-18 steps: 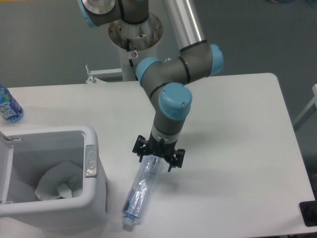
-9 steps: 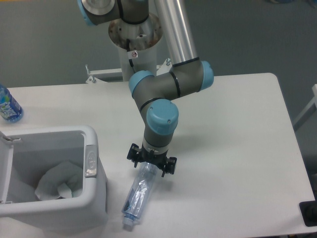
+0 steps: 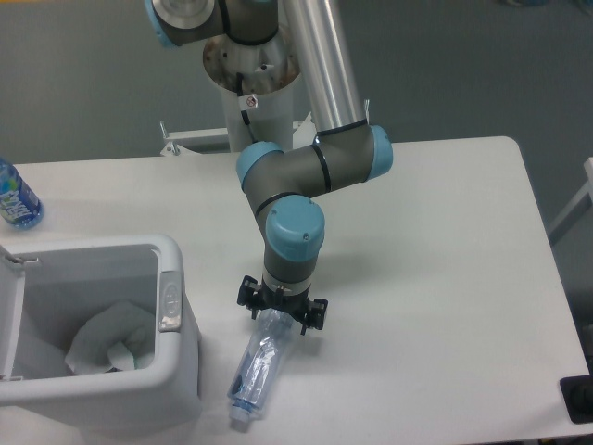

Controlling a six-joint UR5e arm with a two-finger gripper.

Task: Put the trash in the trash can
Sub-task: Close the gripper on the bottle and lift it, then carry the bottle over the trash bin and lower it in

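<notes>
1. Clear crushed bottle point(image 3: 260, 366) lies on the white surface point(image 3: 435, 278), just beside the trash can point(image 3: 171, 385) (cap end toward the camera).
2. The tool point(image 3: 282, 313) sits over the bottle's top end, its fingers spread on both sides; I cannot tell if it grips.
3. A white paper wad point(image 3: 107, 345) is inside the can.

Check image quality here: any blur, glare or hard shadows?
Fixed camera: soft overall, slightly grainy; even, flat lighting. Faint shadow under the gripper; the clear bottle shows small highlights, no strong glare. The paper wad sits in the bin's dimmer interior.
</notes>
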